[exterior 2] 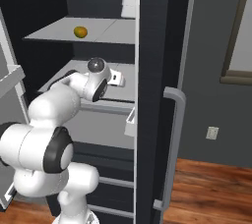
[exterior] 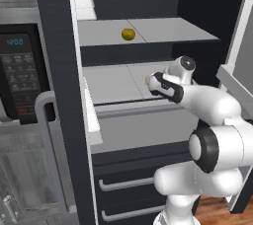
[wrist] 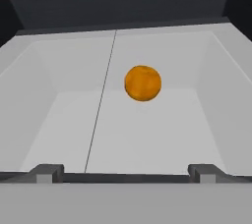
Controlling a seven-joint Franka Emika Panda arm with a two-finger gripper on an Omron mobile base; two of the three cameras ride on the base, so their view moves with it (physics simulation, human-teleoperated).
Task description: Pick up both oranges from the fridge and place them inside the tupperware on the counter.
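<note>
White two-finger gripper (wrist: 126,173) reaches into the tall black fridge with light grey shelves (exterior: 148,135), dark fingertips (wrist: 47,173) spread wide at 6 o'clock in the hand view, nothing between them. Just past them, at 12 o'clock from the tips, the bright orange round fruit (wrist: 142,83) sits alone on the light grey middle shelf (wrist: 216,70), clear of all walls. From the left base view the hand is at shelf level, with the wrist hiding most of that fruit. Further back and higher, around 11 o'clock from the hand, the duller yellow-green round fruit (exterior: 128,34) rests on the upper shelf, well apart from the first. Likely handling: light, firm, smooth skin, rolls easily on the flat shelf, so a nudge could send it off. Best hold looks like across its widest middle, fingers on opposite sides, centred. Neither fruit picked yet.
</note>
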